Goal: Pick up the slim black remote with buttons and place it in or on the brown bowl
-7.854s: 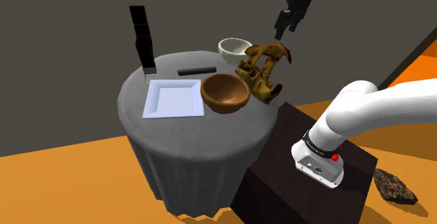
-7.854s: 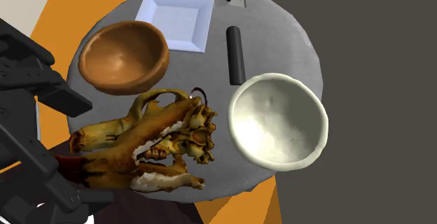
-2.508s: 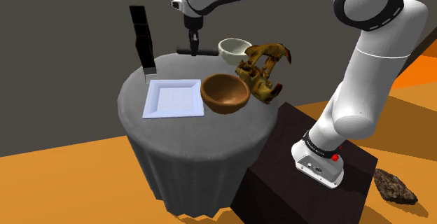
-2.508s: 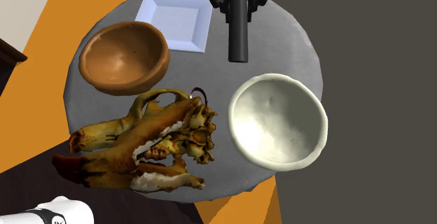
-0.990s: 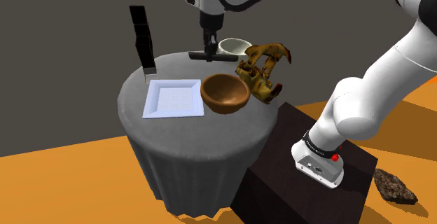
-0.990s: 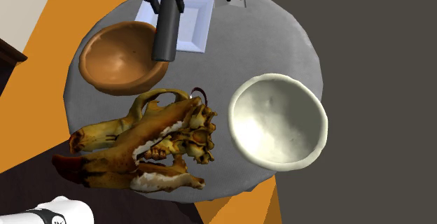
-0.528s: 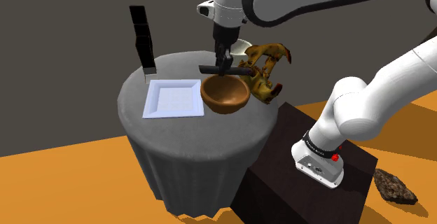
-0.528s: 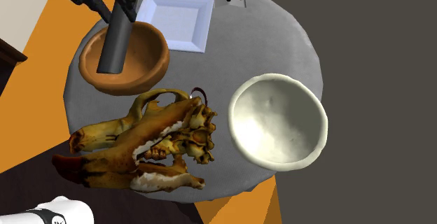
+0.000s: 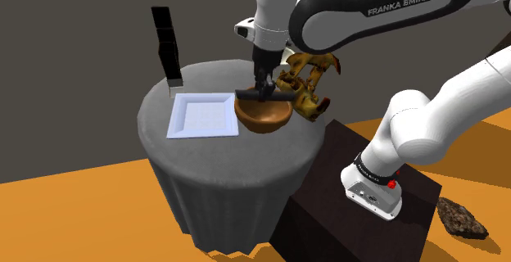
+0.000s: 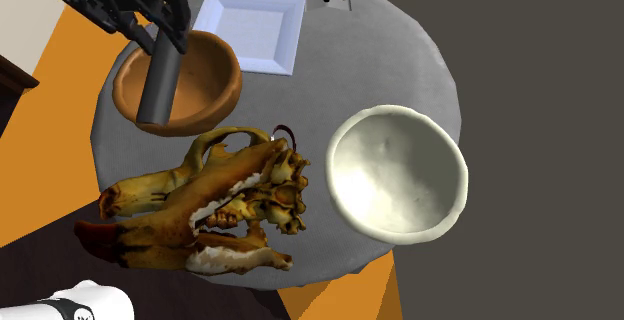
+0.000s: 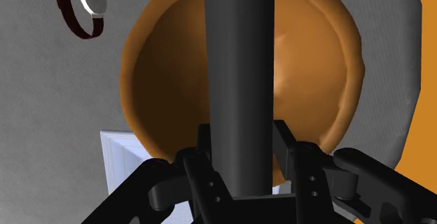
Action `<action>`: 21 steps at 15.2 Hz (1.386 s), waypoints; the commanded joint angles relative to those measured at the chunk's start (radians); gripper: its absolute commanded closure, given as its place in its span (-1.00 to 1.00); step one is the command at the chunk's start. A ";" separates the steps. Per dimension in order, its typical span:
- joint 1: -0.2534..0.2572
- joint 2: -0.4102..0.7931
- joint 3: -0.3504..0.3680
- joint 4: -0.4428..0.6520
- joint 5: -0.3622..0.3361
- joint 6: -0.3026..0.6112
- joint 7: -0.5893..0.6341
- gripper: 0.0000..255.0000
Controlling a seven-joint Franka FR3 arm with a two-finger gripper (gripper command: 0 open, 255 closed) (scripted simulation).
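— Buttons? We can't make any out on the dark remote (image 11: 238, 61).
— We see the gripper (image 11: 241, 156) clasping it over the brown bowl (image 11: 315, 68); the arm (image 9: 385, 6) reads FRANKA EMIKA.

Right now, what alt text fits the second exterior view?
The black hand holds a dark remote over the brown bowl on a round grey table, beside a white plate, a pale bowl and a yellowish skull.

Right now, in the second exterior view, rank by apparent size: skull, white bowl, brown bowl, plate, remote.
1. skull
2. white bowl
3. brown bowl, plate close behind
4. remote, smallest, though held nearer the camera
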State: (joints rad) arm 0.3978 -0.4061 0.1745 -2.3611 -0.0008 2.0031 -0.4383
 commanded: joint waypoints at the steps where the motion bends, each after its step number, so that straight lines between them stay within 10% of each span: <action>1: 0.001 0.007 0.003 -0.021 0.000 0.029 0.004 1.00; 12: 0.000 0.021 0.006 -0.056 -0.002 0.077 0.008 1.00; 13: 0.000 0.021 0.006 -0.056 -0.002 0.077 0.008 -1.00; 21: 0.003 -0.011 0.003 0.020 0.003 -0.030 0.004 -1.00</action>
State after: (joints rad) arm 0.4011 -0.4079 0.1797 -2.3650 0.0015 2.0073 -0.4313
